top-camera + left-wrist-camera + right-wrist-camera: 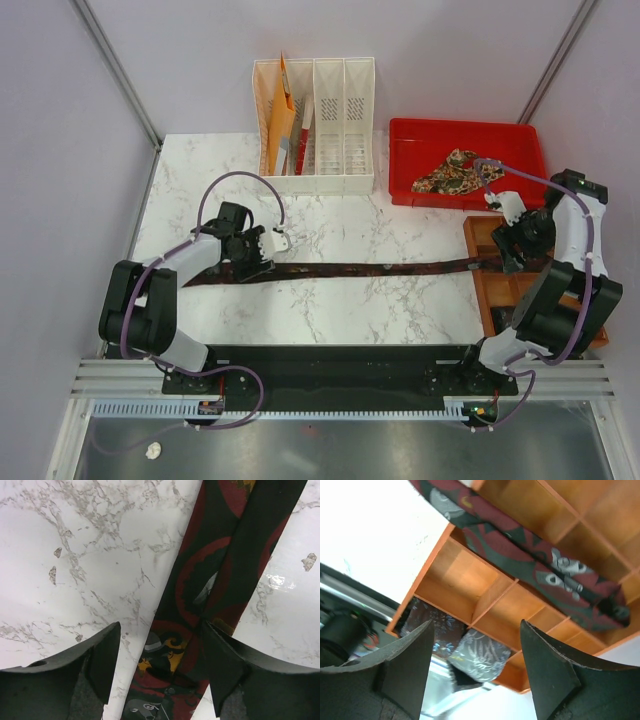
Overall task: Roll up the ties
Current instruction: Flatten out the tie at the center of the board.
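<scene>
Table: white marble-patterned table [330, 310] that carries everything here.
Tray: red plastic tray [465, 125] at 1 o'clock on the table, against the far edge.
Box: orange-brown wooden box with open compartments [470, 585] at 3 o'clock, just in front of the tray.
Rack: white plastic slotted file rack [318, 183] at 12 o'clock, with orange paper folders [280, 120] upright in its left slots.
Long tie: dark maroon-and-black patterned fabric tie [370, 268], laid out flat in a line from 9 o'clock to 3 o'clock. Its right end lies across the top of the box compartments, and near the left end it looks doubled over on itself.
Second tie: tan-and-brown paisley fabric tie [448, 172], bunched up inside the tray.
Left end effector: left end effector [160, 630] at 9 o'clock, low over the long tie, its fingers spread and pinching nothing. One finger is over bare table and the other over the tie's edge; I cannot tell whether it touches.
Right end effector: right end effector [476, 625] at 3 o'clock above the box, its fingers spread and empty.
Bundles: two patterned fabric bundles [477, 655] sit in compartments at the box's edge.
</scene>
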`<state>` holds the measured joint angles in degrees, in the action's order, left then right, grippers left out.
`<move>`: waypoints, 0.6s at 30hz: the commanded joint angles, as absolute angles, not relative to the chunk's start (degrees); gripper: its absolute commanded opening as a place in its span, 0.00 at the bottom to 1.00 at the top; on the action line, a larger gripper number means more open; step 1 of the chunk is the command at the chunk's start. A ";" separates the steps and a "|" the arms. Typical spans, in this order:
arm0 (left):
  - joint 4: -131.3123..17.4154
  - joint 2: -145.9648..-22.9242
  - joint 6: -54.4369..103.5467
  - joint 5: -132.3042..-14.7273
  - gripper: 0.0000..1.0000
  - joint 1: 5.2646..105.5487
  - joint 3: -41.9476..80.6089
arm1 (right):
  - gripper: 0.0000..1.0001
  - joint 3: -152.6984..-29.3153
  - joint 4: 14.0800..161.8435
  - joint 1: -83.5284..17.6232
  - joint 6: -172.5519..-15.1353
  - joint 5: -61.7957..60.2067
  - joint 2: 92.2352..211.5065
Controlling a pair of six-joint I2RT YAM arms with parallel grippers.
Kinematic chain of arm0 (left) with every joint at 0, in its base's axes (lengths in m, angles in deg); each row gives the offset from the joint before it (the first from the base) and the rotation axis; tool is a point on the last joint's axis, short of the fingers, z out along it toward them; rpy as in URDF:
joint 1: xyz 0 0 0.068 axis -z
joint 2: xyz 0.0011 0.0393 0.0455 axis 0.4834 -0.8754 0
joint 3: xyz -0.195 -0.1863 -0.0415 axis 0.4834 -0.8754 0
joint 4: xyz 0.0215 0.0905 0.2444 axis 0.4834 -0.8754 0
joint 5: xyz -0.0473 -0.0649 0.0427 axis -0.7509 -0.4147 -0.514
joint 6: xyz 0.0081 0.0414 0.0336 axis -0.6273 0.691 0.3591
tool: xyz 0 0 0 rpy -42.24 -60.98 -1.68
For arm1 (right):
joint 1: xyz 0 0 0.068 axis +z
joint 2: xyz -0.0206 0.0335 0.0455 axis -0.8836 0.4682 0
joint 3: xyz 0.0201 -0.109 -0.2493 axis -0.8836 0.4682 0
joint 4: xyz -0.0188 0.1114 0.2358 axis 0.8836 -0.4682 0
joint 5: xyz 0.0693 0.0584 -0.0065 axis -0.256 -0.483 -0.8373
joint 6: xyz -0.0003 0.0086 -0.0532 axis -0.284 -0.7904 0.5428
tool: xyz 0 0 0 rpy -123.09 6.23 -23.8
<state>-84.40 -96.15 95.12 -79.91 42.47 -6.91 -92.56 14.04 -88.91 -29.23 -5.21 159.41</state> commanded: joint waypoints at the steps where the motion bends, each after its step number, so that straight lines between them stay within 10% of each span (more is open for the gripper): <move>1: -92.98 -97.98 94.58 -78.35 0.75 42.27 -8.10 | 0.76 -94.91 9.03 -88.36 -14.45 -10.11 159.91; 18: -91.84 -98.24 88.78 -81.69 0.75 42.27 -7.31 | 0.66 -88.06 17.97 -78.43 -27.17 -8.02 161.76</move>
